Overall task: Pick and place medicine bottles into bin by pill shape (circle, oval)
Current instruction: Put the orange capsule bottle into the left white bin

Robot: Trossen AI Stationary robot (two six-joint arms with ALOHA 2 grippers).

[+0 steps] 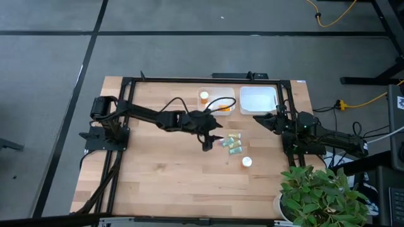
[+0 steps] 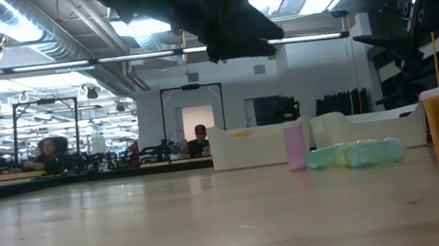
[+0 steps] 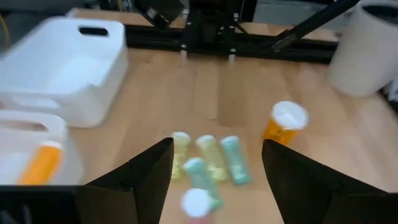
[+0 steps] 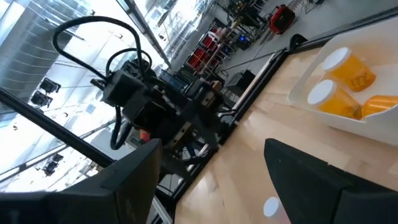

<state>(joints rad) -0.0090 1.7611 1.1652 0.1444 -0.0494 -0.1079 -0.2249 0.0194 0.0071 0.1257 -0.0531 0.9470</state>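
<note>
Several pale green-teal bottles (image 1: pixel 231 142) lie on their sides in a cluster on the table; they also show in the left wrist view (image 3: pixel 211 158). One has a white cap (image 3: pixel 198 200). An orange bottle with a white cap (image 1: pixel 247 162) stands upright to their near right and shows in the left wrist view (image 3: pixel 285 122). My left gripper (image 1: pixel 207 144) is open and empty above the table, just left of the cluster, its fingers (image 3: pixel 146 177) wide apart. My right gripper (image 1: pixel 257 118) is open and empty near the right bin.
Two white bins stand at the far side. The left one (image 1: pixel 218 101) holds orange bottles (image 4: pixel 342 81). The right one (image 1: pixel 259 99) shows nothing inside. A potted plant (image 1: pixel 319 195) stands at the near right corner. A black frame (image 1: pixel 189 80) borders the table.
</note>
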